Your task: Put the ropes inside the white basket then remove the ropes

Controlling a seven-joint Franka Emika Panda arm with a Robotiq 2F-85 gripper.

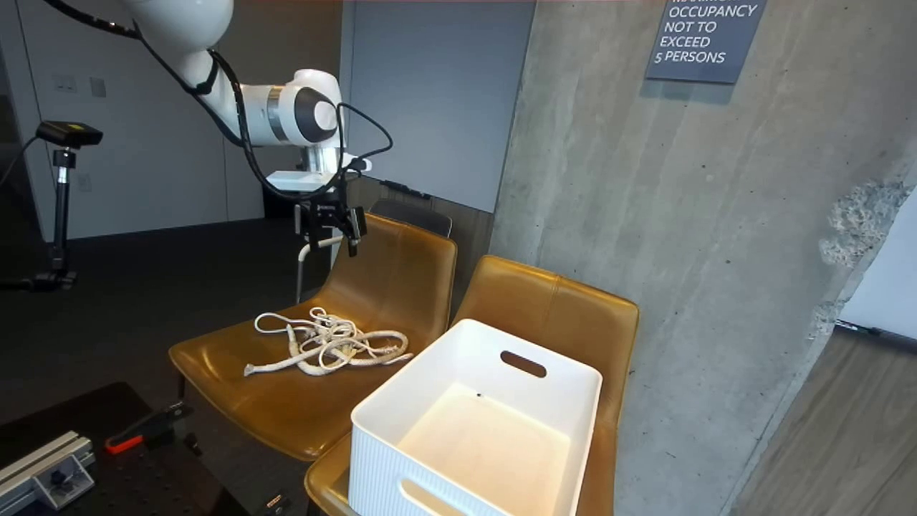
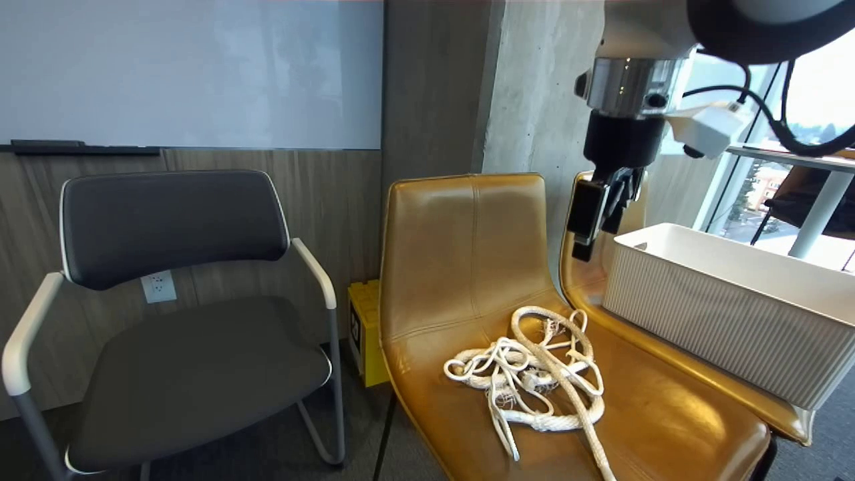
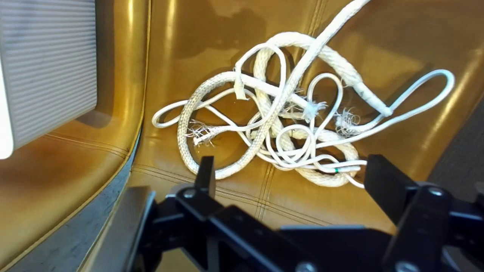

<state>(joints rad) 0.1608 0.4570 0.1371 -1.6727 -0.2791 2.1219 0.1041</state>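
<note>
The hand (image 3: 293, 175) hangs released, its fingers (image 3: 385, 189) wide apart, above and clear of the ropes (image 3: 278, 104). These lie in loose, tangled loops on the surface (image 2: 668, 407) of a brown chair (image 2: 467, 240). Just beside, on a second brown chair (image 1: 573, 312), sits the white basket (image 2: 721, 321), open side up, the ropes outside it.

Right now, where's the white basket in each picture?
In an exterior view, the white basket is bottom middle, cut off below.
In an exterior view, the white basket is at the right edge.
In the wrist view, the white basket peeks in, upper left.
Landmark in all three: the ropes on a tan chair.
</note>
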